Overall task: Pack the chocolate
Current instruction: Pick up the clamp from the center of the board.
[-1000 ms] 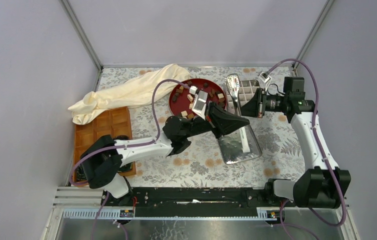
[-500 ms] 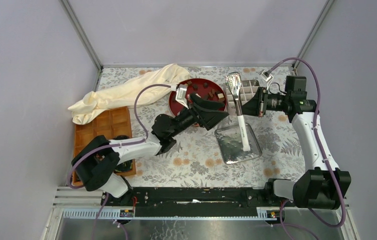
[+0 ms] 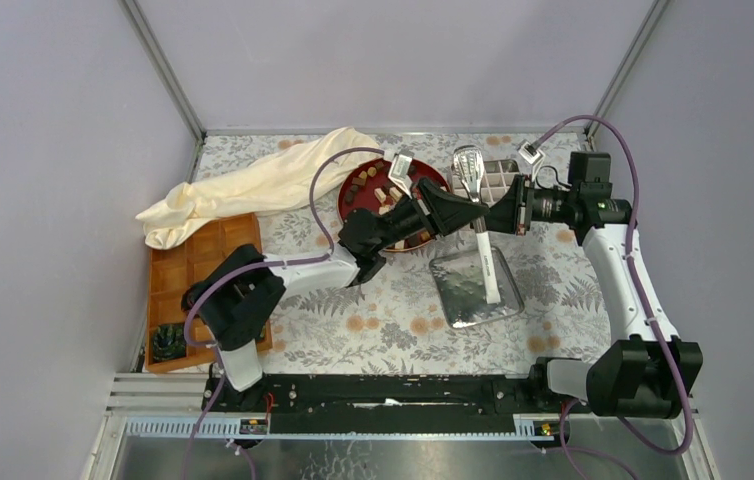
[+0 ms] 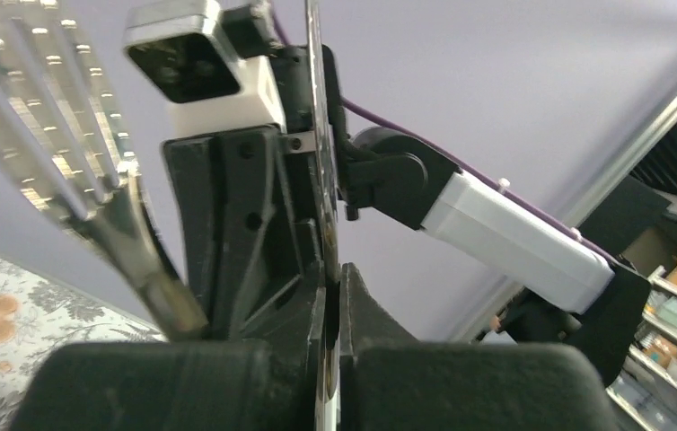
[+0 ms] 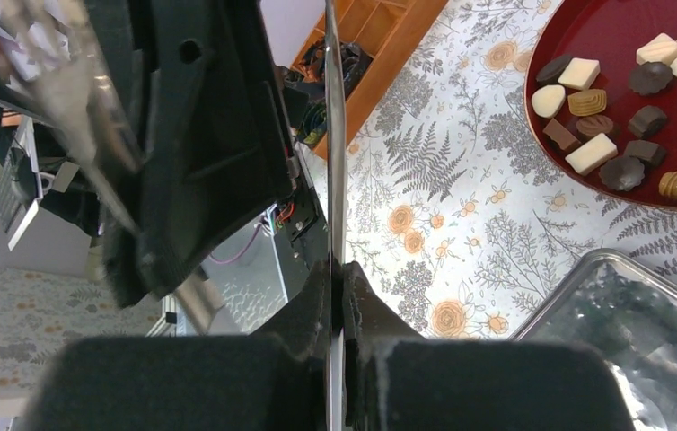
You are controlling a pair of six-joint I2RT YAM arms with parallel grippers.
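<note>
Our left gripper (image 4: 333, 278) and right gripper (image 5: 337, 274) both pinch one pair of tongs just beside the plate (image 5: 618, 36). The chocolate (image 5: 591, 153) lies on the plate. We should release one grip before pulling, or the tongs may buckle.

Chocolate (image 5: 592, 153) on the plate (image 5: 620, 38), left of tray (image 3: 503, 176)

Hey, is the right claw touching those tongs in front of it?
Touching. The right wrist view shows the right claw shut on the tongs, pinched between both fingers.
</note>
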